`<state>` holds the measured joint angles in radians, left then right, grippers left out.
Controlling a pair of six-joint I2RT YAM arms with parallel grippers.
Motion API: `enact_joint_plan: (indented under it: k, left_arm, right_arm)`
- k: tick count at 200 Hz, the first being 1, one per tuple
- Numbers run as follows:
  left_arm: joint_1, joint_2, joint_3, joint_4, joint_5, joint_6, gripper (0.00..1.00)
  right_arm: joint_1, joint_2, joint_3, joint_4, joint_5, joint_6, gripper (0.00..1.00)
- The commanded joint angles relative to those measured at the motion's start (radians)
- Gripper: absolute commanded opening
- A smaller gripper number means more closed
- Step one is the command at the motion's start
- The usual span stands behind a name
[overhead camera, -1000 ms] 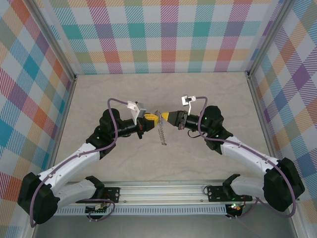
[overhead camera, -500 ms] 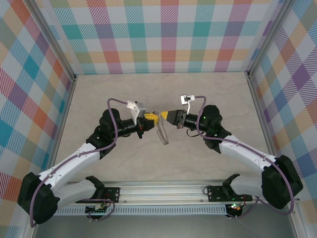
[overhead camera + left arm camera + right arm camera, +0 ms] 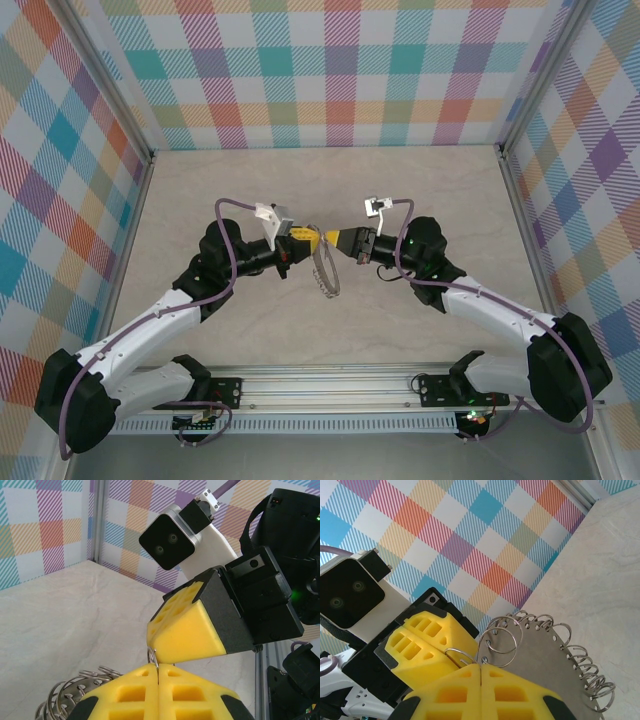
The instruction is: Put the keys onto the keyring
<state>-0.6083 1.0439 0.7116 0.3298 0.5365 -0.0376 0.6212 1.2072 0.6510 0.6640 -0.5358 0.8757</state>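
Where the two arms reach in over the pale table (image 3: 200,200), inside checked walls (image 3: 340,80), they meet nose to nose above its middle — the left arm (image 3: 150,325) coming from one side, the right arm (image 3: 500,310) from the other. The left gripper (image 3: 306,238) and the right gripper (image 3: 336,241) point at each other, tips touching or very nearly so. Both are closed: in each wrist view the camera's own yellow fingers (image 3: 125,692) press flat together along a straight seam. The left gripper pinches the keyring (image 3: 326,272) by a thin wire loop (image 3: 152,654) at its very tip, and the hoop hangs tilted just below the meeting point. Whether the right gripper's fingers (image 3: 520,695) pinch anything I cannot tell. In the right wrist view the keyring shows as a flat grey shape just beside those fingers, its edge lined with small wire loops (image 3: 582,672) — two larger loops rise right at the fingertips.
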Motion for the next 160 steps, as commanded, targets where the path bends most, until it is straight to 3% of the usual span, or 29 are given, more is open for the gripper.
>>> enact_joint_plan:
  k: [1, 147, 160]
  left_arm:
    - [-0.016, -0.032, 0.032, 0.094, 0.021, -0.011, 0.0]
    - [-0.018, 0.016, 0.021, 0.205, -0.017, -0.058, 0.0]
    - [-0.018, 0.025, 0.021, 0.215, -0.014, -0.061, 0.0]
  right_arm:
    - [-0.005, -0.009, -0.016, 0.017, 0.011, -0.006, 0.0]
    - [-0.004, 0.006, -0.019, 0.055, -0.138, 0.063, 0.0]
    - [-0.01, -0.019, -0.022, 0.027, -0.124, 0.055, 0.16]
